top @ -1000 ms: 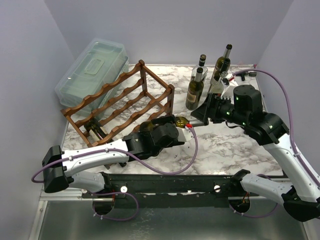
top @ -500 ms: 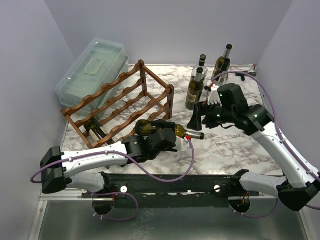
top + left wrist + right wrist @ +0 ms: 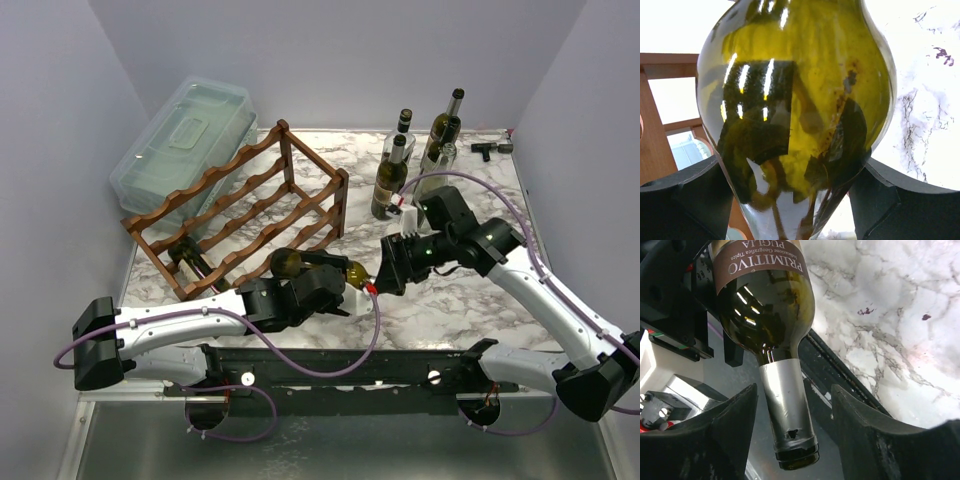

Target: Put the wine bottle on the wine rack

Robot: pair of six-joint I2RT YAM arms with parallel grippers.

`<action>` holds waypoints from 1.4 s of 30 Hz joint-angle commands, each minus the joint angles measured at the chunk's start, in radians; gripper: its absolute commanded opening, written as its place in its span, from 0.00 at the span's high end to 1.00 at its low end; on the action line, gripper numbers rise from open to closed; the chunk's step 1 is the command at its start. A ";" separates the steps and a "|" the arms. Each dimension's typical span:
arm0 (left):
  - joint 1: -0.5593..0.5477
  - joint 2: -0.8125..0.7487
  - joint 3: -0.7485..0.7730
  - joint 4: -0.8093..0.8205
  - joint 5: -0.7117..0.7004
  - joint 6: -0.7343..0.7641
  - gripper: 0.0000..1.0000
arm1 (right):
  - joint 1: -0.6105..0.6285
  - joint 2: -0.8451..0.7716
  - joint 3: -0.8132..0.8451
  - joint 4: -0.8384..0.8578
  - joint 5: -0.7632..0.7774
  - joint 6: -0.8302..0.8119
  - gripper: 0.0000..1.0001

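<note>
Over a lilac-walled marbled table [image 3: 470,295], left claw [image 3: 790,200] pinches the wine bottle [image 3: 765,300], right claw [image 3: 792,410] spread round its neck.

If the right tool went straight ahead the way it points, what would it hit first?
Probably the dark green glass wine bottle held by the left tool; its foil neck lies between the right tool's fingers.

six wine bottles [image 3: 390,180], one rack [image 3: 283,150], one box [image 3: 185,130]

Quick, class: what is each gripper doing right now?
Left gripper: closed on the wine bottle, at its body.
Right gripper: open, straddling the bottle's neck with a gap showing.
</note>
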 commanded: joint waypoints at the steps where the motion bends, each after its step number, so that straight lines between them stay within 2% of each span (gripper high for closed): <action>1: -0.022 -0.016 -0.004 0.035 0.006 0.003 1.00 | 0.014 0.023 -0.041 0.005 -0.104 -0.016 0.33; 5: -0.042 -0.036 -0.020 0.035 0.010 0.003 1.00 | 0.033 0.028 -0.069 0.007 -0.136 -0.025 0.24; 8: -0.051 -0.046 -0.023 0.035 0.018 0.001 1.00 | 0.037 0.021 -0.092 0.019 -0.154 -0.024 0.29; 12: -0.062 -0.041 -0.027 0.036 0.015 -0.001 1.00 | 0.036 0.027 -0.115 0.029 -0.179 -0.028 0.58; 14: -0.066 -0.036 -0.028 0.035 0.013 -0.004 1.00 | 0.037 0.031 -0.124 0.037 -0.180 -0.027 0.80; 15: -0.067 -0.035 -0.028 0.035 0.014 -0.005 1.00 | 0.037 0.030 -0.124 0.036 -0.164 -0.027 0.96; 16: -0.070 -0.033 -0.026 0.035 0.012 -0.005 1.00 | 0.037 0.029 -0.123 0.029 -0.137 -0.026 0.99; 18: -0.073 -0.034 -0.021 0.033 0.008 -0.020 0.98 | 0.035 0.014 -0.125 0.030 -0.089 -0.016 0.99; 24: -0.072 -0.076 -0.023 0.045 0.058 -0.073 0.34 | 0.036 -0.069 -0.143 0.050 0.023 -0.006 0.99; 26: -0.073 -0.087 -0.026 0.056 0.081 -0.081 0.03 | 0.035 -0.096 -0.162 0.074 0.039 0.027 1.00; 35: -0.072 -0.152 -0.048 0.067 0.166 -0.082 0.01 | 0.035 -0.124 -0.202 0.060 0.178 0.119 0.99; 42: -0.073 -0.290 -0.049 0.113 0.220 -0.121 0.01 | 0.035 -0.152 -0.222 0.055 0.226 0.169 1.00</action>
